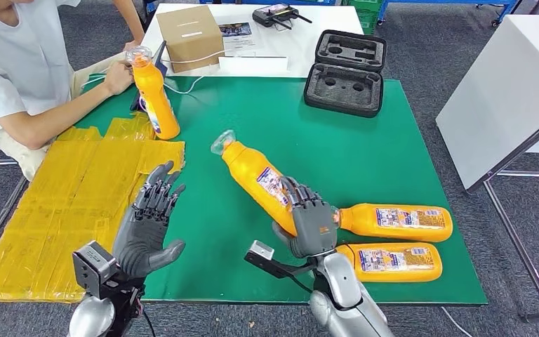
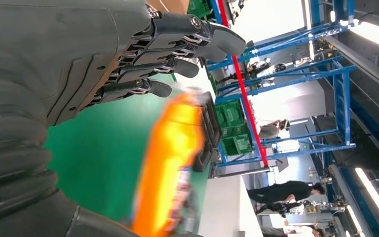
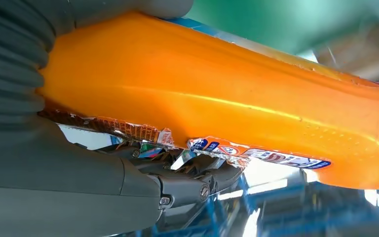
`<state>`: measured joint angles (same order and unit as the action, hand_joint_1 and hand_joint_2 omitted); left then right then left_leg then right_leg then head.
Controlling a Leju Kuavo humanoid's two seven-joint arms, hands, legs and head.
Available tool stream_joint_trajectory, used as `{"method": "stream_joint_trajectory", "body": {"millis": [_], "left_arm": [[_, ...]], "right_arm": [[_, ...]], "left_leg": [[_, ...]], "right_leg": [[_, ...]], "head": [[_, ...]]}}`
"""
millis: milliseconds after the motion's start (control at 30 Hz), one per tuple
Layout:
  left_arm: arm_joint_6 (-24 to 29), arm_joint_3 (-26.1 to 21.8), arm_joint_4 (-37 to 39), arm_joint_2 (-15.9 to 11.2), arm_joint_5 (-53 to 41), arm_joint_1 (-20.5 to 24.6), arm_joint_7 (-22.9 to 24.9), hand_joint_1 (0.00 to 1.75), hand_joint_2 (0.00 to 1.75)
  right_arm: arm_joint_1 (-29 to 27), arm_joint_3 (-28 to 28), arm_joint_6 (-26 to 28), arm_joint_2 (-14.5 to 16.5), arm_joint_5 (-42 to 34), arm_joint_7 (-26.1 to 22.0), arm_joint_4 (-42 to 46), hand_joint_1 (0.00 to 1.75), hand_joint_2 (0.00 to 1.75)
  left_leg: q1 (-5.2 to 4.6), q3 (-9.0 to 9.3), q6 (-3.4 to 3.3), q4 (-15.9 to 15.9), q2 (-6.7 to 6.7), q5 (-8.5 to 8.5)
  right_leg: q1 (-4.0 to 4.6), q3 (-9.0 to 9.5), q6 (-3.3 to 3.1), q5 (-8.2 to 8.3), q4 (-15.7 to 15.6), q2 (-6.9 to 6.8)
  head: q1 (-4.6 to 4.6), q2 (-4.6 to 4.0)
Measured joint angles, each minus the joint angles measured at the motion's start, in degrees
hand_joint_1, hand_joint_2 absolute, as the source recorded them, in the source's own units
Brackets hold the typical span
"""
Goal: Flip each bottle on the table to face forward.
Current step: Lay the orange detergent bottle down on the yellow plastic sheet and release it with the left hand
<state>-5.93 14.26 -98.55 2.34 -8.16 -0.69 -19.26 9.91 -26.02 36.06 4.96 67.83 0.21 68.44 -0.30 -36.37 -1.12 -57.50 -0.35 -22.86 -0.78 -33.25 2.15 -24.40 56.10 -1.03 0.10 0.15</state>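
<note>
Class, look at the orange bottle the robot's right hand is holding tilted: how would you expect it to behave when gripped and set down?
The orange bottle probably stays stiff: the right hand shows no dent. Its glossy surface may slip. Tall and narrow, it could tip when stood upright.

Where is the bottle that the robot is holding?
In the head view, the held bottle tilts over the green mat's middle, in the right hand.

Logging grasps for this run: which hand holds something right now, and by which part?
The right hand holds an orange bottle around its lower body, near the base, cap tilted up and away. The left hand holds nothing.
</note>
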Motion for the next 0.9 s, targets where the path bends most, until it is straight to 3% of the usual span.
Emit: {"method": "stream_joint_trajectory", "body": {"millis": [233, 900], "left_arm": [[0.57, 1.46, 1.87, 0.00, 1.08, 0.56, -0.17, 0.00, 1.75], [0.02, 1.72, 6.29, 0.35, 8.95, 0.79, 2.72, 0.00, 1.75]], "right_arm": [[-3.08, 3.36, 3.55, 2.60, -8.07, -11.20, 6.57, 1.75, 1.75], [-5.19, 1.94, 3.57, 4.70, -7.34, -10.97, 9.54, 1.75, 1.75]], "left_leg": [[0.00, -0.03, 0.00, 0.01, 0.02, 0.00], [0.01, -0.05, 0.01, 0.01, 0.02, -0.01]], "right_leg": [[0.00, -0.03, -0.01, -0.01, 0.00, 0.00], [0.01, -0.03, -0.01, -0.01, 0.00, 0.00]], "head": [[0.00, 0.00], [0.01, 0.00]]}}
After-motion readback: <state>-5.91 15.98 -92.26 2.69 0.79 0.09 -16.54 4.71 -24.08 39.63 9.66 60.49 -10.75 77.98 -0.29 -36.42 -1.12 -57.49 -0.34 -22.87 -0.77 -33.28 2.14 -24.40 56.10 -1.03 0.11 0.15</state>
